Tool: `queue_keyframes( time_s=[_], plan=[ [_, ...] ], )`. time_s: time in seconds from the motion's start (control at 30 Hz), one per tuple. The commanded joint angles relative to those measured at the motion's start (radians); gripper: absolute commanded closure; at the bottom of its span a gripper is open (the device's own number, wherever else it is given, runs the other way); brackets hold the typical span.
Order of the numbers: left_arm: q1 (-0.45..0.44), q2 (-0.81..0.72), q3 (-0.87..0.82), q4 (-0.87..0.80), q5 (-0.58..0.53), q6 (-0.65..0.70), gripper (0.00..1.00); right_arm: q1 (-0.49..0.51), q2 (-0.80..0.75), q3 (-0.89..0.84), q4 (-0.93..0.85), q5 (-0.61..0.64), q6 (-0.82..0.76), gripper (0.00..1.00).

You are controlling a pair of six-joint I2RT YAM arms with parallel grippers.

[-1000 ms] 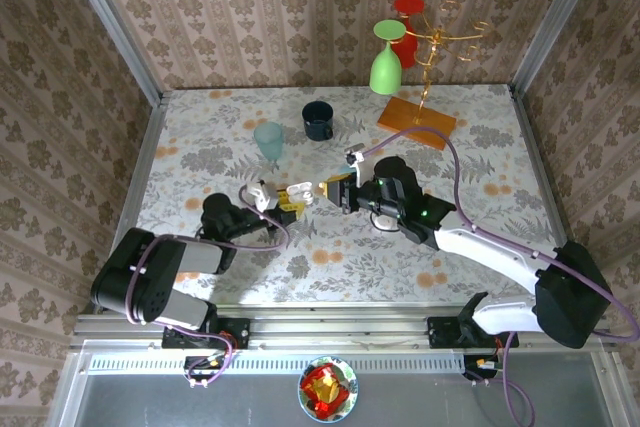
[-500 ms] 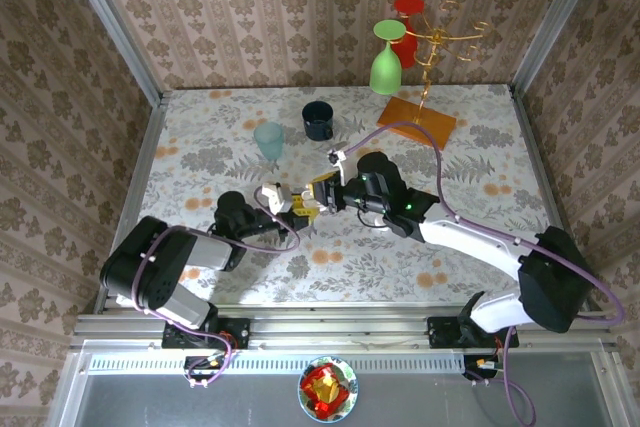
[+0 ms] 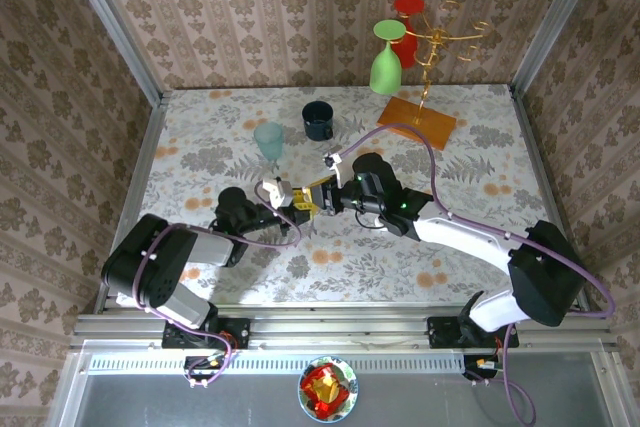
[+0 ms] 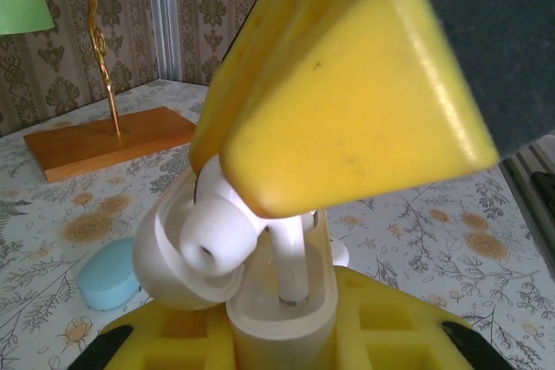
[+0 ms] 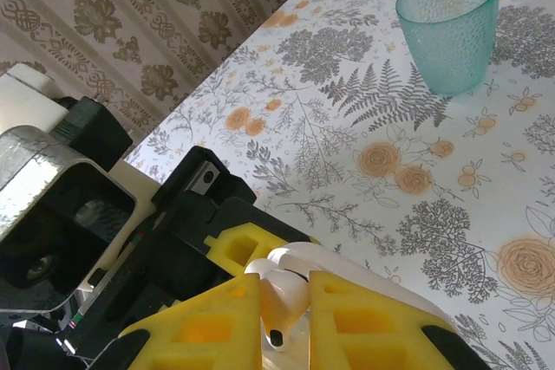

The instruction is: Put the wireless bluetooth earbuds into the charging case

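Snugly inside right gripper (image 5: 284, 299), earbud (image 4: 221, 233).

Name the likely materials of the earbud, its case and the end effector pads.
Earbud: glossy white hard plastic, by its bright highlights. Charging case: similar smooth white plastic, softer sheen. End effector pads: matte yellow, probably foam or soft rubber; moulded square pockets and small scuff marks.
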State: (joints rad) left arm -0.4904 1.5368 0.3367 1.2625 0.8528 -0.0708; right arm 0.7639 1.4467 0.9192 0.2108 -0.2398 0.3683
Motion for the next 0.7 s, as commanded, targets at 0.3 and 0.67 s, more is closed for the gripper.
queue_keyframes(
  time_s=[0.3,0.67],
  plan=[
    [-0.004,0.003,0.031,0.027,-0.004,-0.029,1.00,0.005,0.043,-0.020,0.030,-0.027,-0.010,0.80],
    [-0.004,0.002,0.032,0.028,-0.011,-0.013,1.00,0.005,0.060,0.000,-0.019,-0.069,-0.018,0.80]
  ],
)
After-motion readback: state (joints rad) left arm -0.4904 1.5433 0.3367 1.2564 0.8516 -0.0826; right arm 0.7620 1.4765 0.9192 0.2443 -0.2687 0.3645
